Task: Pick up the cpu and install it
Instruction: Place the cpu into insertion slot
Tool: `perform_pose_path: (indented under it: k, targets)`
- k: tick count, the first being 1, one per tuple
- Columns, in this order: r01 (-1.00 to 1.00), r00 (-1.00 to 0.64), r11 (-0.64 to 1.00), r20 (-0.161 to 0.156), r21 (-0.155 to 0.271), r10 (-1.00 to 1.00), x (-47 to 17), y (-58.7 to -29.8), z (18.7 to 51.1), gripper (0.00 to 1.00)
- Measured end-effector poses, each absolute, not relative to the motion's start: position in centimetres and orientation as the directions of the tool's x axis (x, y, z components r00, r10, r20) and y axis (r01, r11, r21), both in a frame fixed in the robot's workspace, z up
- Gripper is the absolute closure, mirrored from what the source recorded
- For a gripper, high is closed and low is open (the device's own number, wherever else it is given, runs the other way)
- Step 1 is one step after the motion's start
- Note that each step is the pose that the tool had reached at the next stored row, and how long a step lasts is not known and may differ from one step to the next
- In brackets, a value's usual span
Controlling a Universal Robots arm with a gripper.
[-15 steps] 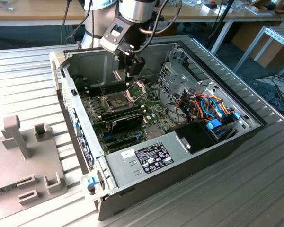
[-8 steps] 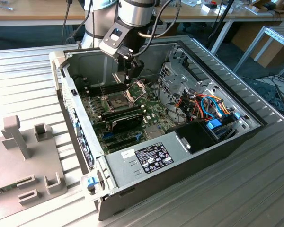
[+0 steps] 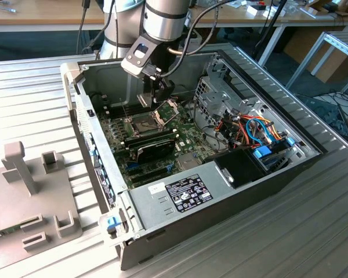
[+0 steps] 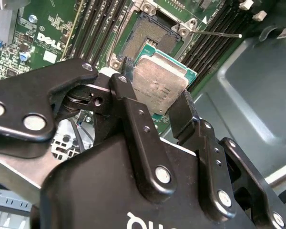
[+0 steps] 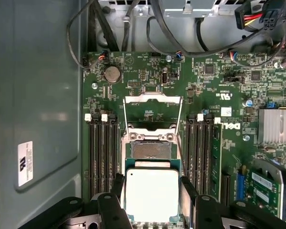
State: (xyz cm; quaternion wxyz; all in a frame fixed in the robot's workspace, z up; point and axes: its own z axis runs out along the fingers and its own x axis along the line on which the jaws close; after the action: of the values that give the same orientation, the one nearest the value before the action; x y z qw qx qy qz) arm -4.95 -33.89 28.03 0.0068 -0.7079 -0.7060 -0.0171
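The cpu is a flat square chip with a dull silver top, held at two opposite edges between my black fingers. My gripper is half open around it and hangs just above the green motherboard. The open socket lies close beyond the chip, with its hinged metal frame swung up. In the second wrist view the cpu sits tilted in the gripper, over the edge of the socket. In the exterior view the gripper reaches down into the open computer case above the socket.
Memory slots flank the socket on both sides. A black oblong module lies just in front of the socket, with a power supply nearer still. A drive cage and coloured cables fill the exterior view's right. A grey fixture stands outside the case.
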Motion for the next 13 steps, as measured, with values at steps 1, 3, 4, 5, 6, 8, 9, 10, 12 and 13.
perform_pose_path:
  k: [1, 3, 4, 5, 6, 8, 9, 10, 12, 13]
  targets:
    - [1.000, 0.002, -0.003, 0.034, 0.015, 0.999, -4.9, -33.9, 27.8, 0.45]
    - [1.000, 0.002, -0.003, 0.034, 0.015, 0.999, -5.0, -33.9, 27.5, 0.45]
    - [1.000, 0.003, -0.003, 0.034, 0.015, 0.999, -5.0, -34.0, 27.2, 0.45]
    - [1.000, 0.002, -0.003, 0.034, 0.015, 0.999, -5.0, -34.0, 27.0, 0.45]
    - [1.000, 0.002, -0.003, 0.034, 0.015, 0.999, -5.0, -34.0, 26.8, 0.45]
    - [1.000, 0.002, -0.003, 0.034, 0.015, 0.999, -5.0, -34.1, 26.2, 0.45]
    - [1.000, 0.002, -0.003, 0.034, 0.015, 0.999, -5.0, -34.1, 26.0, 0.45]
    - [1.000, 0.002, -0.003, 0.034, 0.015, 0.999, -5.0, -34.1, 25.7, 0.45]
    - [1.000, 0.002, -0.003, 0.034, 0.015, 0.999, -5.0, -34.1, 25.4, 0.45]
    - [1.000, 0.002, -0.003, 0.034, 0.015, 0.999, -5.0, -34.1, 25.3, 0.45]
